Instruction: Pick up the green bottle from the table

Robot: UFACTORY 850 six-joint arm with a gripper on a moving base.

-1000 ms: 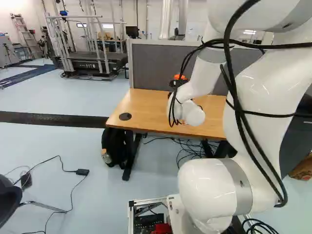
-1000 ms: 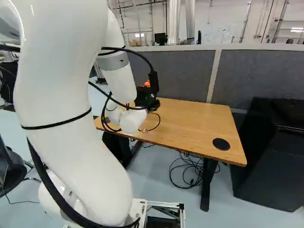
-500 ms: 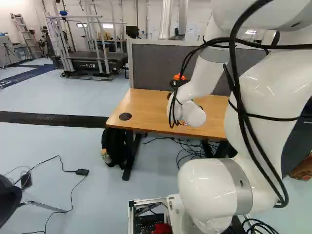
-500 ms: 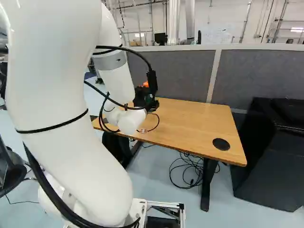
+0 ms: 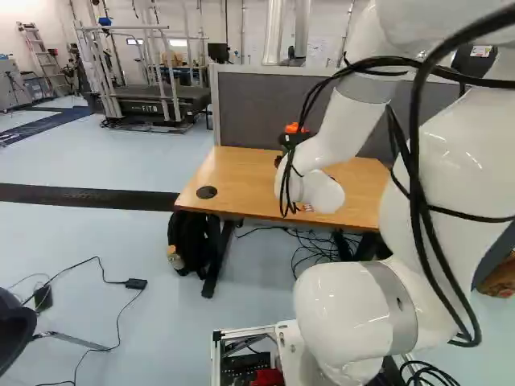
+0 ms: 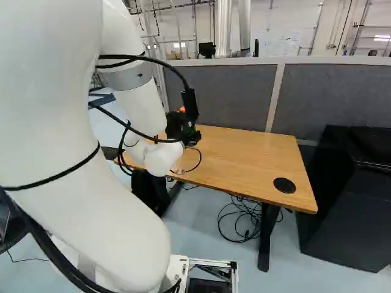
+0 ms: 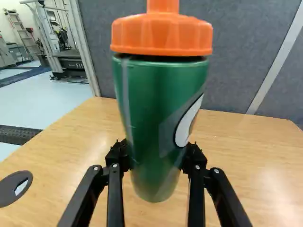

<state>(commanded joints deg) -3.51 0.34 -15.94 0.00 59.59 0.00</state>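
One grey partition point(image 6: 330, 97) that stood farthest back, one wooden table point(image 6: 256, 159) before it, my black gripper point(image 6: 181, 127), which clasped the green bottle point(image 7: 158, 104) from two sides, upright over the table, orange cap point(image 7: 161, 35) uppermost.

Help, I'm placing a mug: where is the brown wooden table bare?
In the right base view, the table is bare from the black gripper to the round black disc and back to the grey partition. A smaller patch borders a second disc, in the left base view. Crowded: around the gripper, shut on the green, orange-capped bottle.
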